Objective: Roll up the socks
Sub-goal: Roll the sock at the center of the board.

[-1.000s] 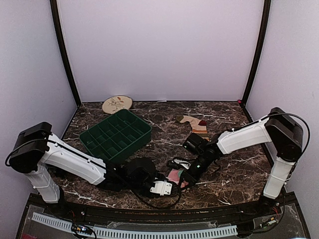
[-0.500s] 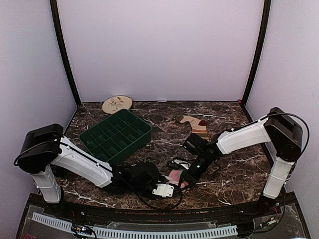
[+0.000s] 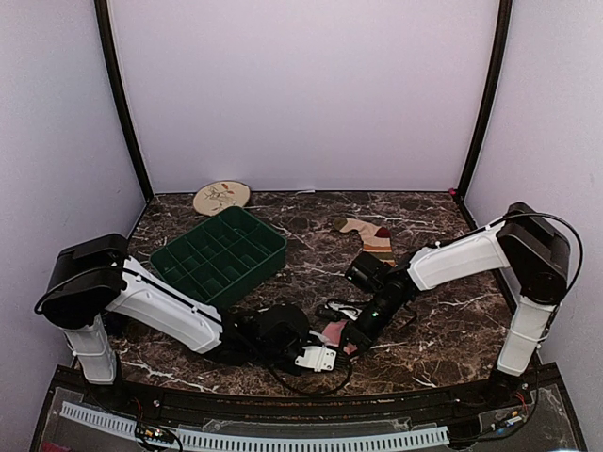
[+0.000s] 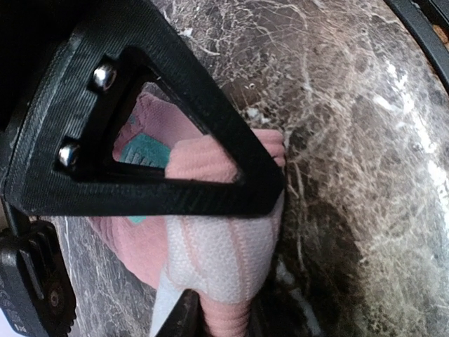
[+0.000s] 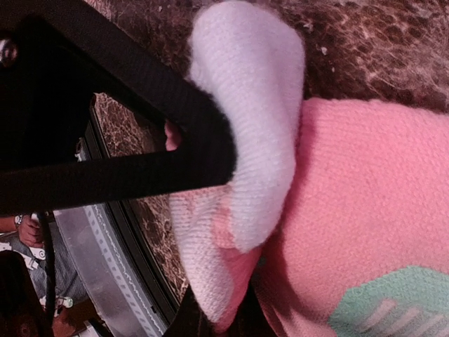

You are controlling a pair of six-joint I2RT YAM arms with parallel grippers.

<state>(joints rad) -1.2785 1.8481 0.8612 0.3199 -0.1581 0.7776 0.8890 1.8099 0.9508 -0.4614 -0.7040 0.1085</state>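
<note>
The pink sock with mint-green spots (image 3: 334,331) lies bunched on the marble table near the front middle, with my grippers at both sides. My left gripper (image 3: 316,355) is closing on its pale inside-out edge, seen close in the left wrist view (image 4: 217,253). My right gripper (image 3: 351,336) is shut on a fold of its pink and white end (image 5: 210,246), with the rest of the sock (image 5: 372,203) spread to the right. The tan striped sock (image 3: 370,236) with a dark red toe lies flat farther back, right of centre, untouched.
A dark green compartment tray (image 3: 219,254) stands at the left middle. A round cream plate with a plant design (image 3: 221,197) lies by the back wall. The table's near edge with a black rail (image 3: 283,400) is just in front of both grippers.
My left arm has lowered its gripper a little at the pink sock. The right gripper has stayed almost still.
</note>
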